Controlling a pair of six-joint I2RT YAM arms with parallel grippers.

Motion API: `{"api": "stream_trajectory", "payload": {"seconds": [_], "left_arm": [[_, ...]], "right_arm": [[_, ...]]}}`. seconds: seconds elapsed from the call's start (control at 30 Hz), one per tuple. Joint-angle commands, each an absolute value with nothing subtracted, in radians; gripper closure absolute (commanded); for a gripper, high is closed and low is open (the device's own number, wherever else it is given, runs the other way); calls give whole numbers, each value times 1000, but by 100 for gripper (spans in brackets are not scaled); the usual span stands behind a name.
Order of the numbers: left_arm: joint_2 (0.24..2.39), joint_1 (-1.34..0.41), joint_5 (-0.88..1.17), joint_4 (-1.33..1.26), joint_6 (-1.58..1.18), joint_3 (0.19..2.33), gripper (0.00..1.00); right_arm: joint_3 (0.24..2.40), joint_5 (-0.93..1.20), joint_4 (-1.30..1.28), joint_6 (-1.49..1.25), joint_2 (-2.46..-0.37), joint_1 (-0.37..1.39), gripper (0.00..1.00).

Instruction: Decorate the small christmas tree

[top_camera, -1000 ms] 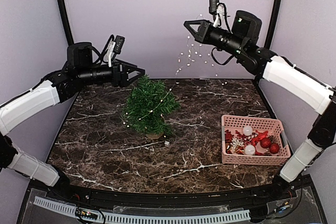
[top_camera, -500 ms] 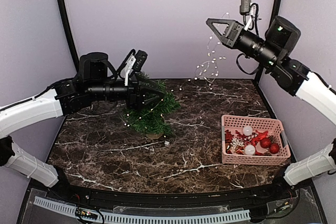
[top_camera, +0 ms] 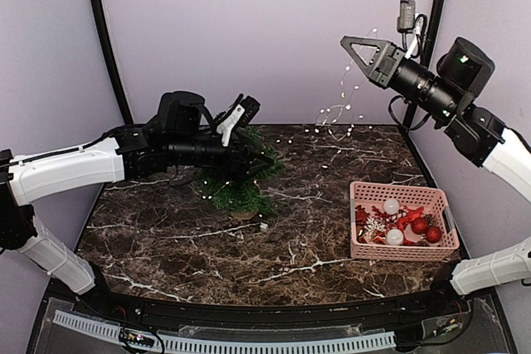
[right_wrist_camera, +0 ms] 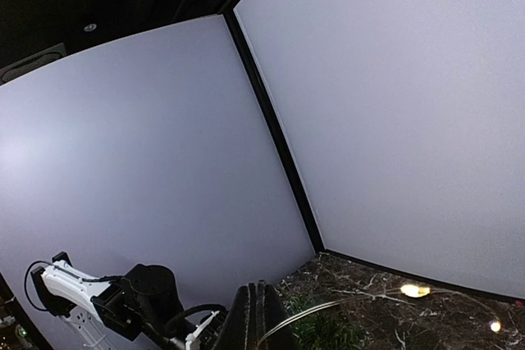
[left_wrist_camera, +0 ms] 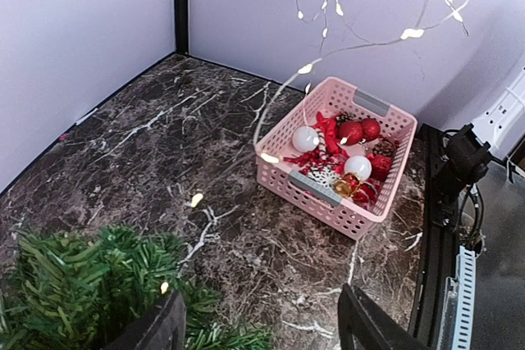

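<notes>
String lights partly drape the small christmas tree, clamped by the right gripper, while the left gripper reaches in over the tree and the ornaments at 4 o'clock await hanging.

It was a robotics lab test cell rather than any lived-in room. Plain pale lilac panels closed it in on three sides, joined at black corner posts. Two white-and-black arms, the left arm and the right arm, rose from the near edge of a dark marble-patterned table. A white slotted cable duct and loose wiring ran along that front edge. What was on or above the table looked like staged props: a small christmas tree, a pink basket of baubles and a string of lights.
</notes>
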State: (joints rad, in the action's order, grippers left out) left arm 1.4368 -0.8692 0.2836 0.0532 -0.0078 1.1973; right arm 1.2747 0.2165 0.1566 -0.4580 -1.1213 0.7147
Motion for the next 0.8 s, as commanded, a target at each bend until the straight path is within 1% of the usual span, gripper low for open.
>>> {"api": "stream_trajectory", "payload": {"seconds": [0.0,0.17,0.33,0.4,0.43,0.47,0.5,0.53,0.57,0.6,0.63,0.7,0.77], "left_arm": [[1462,-877,219,51,44,1262,37],[1513,-879,196,55,72,1300,41],[1563,-880,148,81,108,1343,48],[1583,-880,136,95,122,1360,53],[1595,-880,133,105,125,1367,59],[1600,-880,130,110,128,1381,62],[1607,-880,127,117,129,1389,70],[1608,-879,127,117,130,1391,74],[1606,-879,127,114,130,1389,82],[1603,-879,130,109,130,1386,86],[1594,-879,133,96,130,1374,93],[1570,-880,145,58,128,1344,100],[1536,-879,177,16,121,1305,100]], "right_arm": [[1262,243,191,-472,-1102,722,100],[1259,252,195,-471,-1101,722,100],[1264,256,189,-467,-1102,722,100],[1262,254,186,-464,-1100,722,100],[1259,253,185,-463,-1098,722,100],[1256,252,186,-464,-1096,722,100],[1253,250,186,-462,-1094,722,100],[1250,249,186,-460,-1091,722,100],[1245,245,186,-459,-1090,722,100],[1244,240,184,-456,-1087,722,100],[1244,235,179,-453,-1085,722,100],[1245,224,165,-445,-1080,722,100],[1247,212,146,-434,-1073,722,100]]}}
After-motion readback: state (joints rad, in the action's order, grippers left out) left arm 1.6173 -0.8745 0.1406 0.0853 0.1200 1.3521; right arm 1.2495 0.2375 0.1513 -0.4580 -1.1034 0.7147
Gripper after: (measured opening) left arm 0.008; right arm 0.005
